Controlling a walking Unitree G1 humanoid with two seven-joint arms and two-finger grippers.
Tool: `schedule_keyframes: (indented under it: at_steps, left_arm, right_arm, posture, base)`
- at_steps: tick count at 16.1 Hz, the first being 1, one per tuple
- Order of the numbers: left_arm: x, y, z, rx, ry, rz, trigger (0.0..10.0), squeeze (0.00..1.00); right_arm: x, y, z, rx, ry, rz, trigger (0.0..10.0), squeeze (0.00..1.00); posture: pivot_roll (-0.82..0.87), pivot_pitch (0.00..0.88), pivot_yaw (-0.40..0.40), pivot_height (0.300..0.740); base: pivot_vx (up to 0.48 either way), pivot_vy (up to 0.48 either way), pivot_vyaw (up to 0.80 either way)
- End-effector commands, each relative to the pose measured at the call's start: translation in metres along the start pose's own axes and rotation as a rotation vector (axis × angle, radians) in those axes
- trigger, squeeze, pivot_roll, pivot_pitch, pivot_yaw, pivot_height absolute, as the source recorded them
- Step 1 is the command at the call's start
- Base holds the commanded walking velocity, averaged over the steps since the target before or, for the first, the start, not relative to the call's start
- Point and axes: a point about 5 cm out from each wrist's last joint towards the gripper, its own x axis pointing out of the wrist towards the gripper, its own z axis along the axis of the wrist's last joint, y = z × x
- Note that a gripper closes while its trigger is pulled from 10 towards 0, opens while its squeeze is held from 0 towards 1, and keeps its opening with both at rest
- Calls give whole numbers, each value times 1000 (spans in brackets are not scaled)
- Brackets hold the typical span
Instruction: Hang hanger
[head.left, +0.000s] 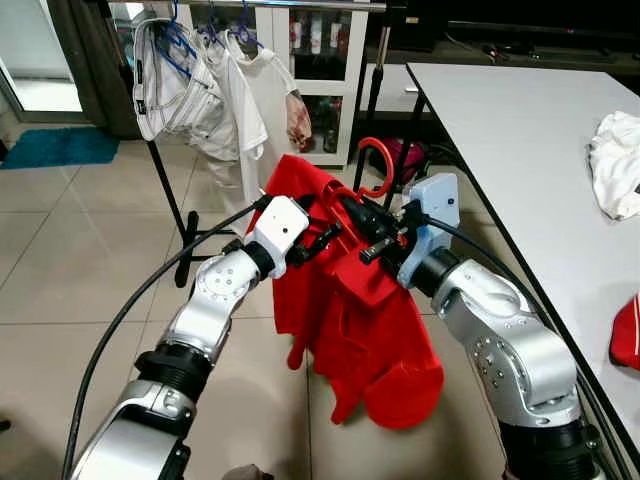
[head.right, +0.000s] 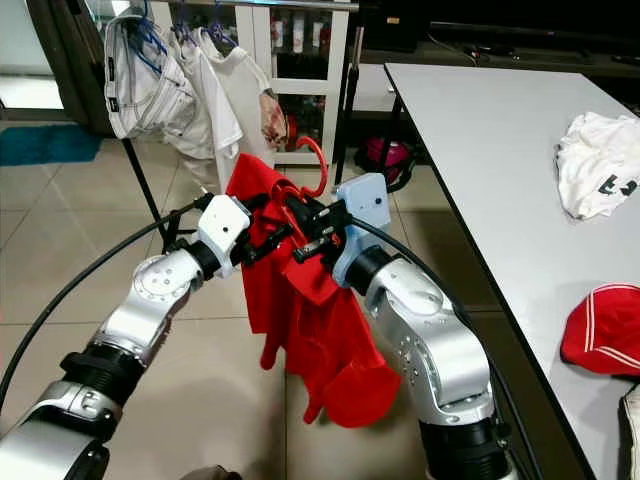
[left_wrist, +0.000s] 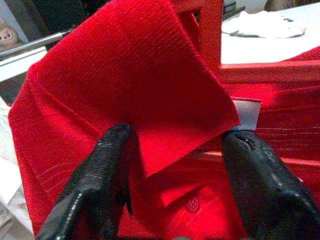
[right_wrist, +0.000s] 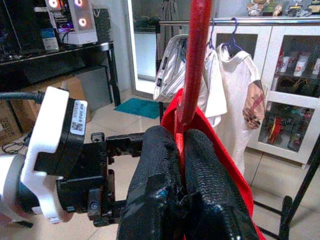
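A red polo shirt (head.left: 350, 320) hangs on a red hanger whose curved hook (head.left: 378, 165) stands up between my two arms. My right gripper (right_wrist: 181, 145) is shut on the hanger's red stem (right_wrist: 194, 60) just below the hook, and carries hanger and shirt above the floor. My left gripper (left_wrist: 180, 145) is at the shirt's collar (left_wrist: 130, 75). It is open, its black fingers (left_wrist: 95, 185) spread on either side of the collar flap. The clothes rail (right_wrist: 270, 21) lies ahead and higher than the hook.
White garments (head.left: 200, 90) hang on blue hangers from the rack, its black legs (head.left: 175, 210) on the tiled floor. A glass cabinet stands behind. A white table (head.left: 520, 130) runs along my right, with a white cloth (head.left: 618, 160) and a red cap (head.right: 605, 330).
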Motion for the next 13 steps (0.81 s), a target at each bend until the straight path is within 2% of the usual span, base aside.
schedule_keyframes:
  at_steps: [1, 13]
  left_arm:
    - [5, 4, 7, 21, -24, 7, 0, 0]
    - [-5, 8, 0, -19, -36, 92, 0, 0]
  right_arm:
    - [-2, 3, 8, -7, -35, 19, 0, 0]
    - [0, -4, 1, -4, -2, -29, 0, 0]
  posture:
    - [-82, 0, -2, 740]
    - [-65, 0, -23, 740]
  base:
    - [0, 0, 0]
    - [0, 0, 0]
